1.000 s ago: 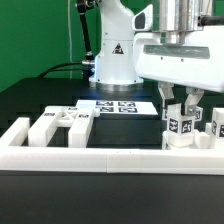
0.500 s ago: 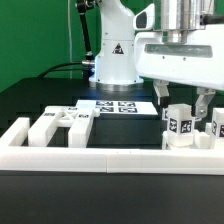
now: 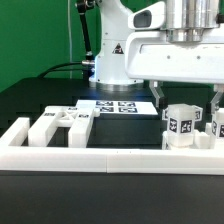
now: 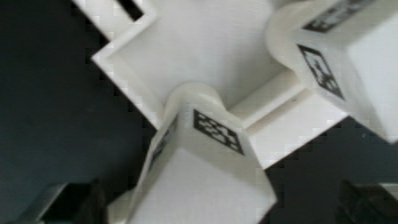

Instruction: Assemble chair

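Behind the rail (image 3: pixel 100 157), on the exterior view's right, the chair piece (image 3: pixel 181 126) stands upright. The gripper (image 3: pixel 187 98) hangs above it, fingers spread wide, holding nothing. Risk: an off-centre descent puts a fingertip on its top, tipping or shoving it.

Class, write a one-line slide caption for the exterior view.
Open gripper hovers over the tagged white chair assembly, with loose chair parts lying at the exterior view's left.
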### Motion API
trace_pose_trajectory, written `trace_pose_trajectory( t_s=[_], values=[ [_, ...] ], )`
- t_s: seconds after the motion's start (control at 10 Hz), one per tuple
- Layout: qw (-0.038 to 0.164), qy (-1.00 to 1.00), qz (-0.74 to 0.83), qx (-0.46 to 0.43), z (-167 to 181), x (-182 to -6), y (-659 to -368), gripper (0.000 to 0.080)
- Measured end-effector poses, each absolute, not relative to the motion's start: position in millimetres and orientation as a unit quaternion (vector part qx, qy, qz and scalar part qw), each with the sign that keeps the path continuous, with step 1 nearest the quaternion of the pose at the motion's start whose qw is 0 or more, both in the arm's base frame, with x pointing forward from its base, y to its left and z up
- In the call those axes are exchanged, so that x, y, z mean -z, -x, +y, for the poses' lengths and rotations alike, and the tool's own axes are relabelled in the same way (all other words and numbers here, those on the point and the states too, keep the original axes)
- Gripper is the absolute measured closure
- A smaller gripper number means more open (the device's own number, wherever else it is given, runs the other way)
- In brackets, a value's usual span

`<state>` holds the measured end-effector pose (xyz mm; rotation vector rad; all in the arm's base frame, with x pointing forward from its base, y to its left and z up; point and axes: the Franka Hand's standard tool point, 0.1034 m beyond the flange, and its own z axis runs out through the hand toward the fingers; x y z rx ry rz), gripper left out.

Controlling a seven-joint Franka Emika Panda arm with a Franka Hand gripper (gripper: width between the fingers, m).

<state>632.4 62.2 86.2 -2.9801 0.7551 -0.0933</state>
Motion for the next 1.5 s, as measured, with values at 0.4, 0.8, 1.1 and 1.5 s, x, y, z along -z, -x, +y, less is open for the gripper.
trace_pose_trajectory(
  t_s=[0.4,0.8,1.1,1.5],
  values=[
    [0.028,0.993,0.111,0.034,59.0,-85.2,-631.6,0.0151],
    [0.022,0.999,-0.026,0.037,57.1,-84.9,-631.7,0.0151],
    [0.020,0.996,-0.075,0.040,58.7,-83.6,-632.1,0.0151],
    [0.020,0.997,-0.064,0.041,58.6,-82.7,-632.1,0.0419]
  ],
)
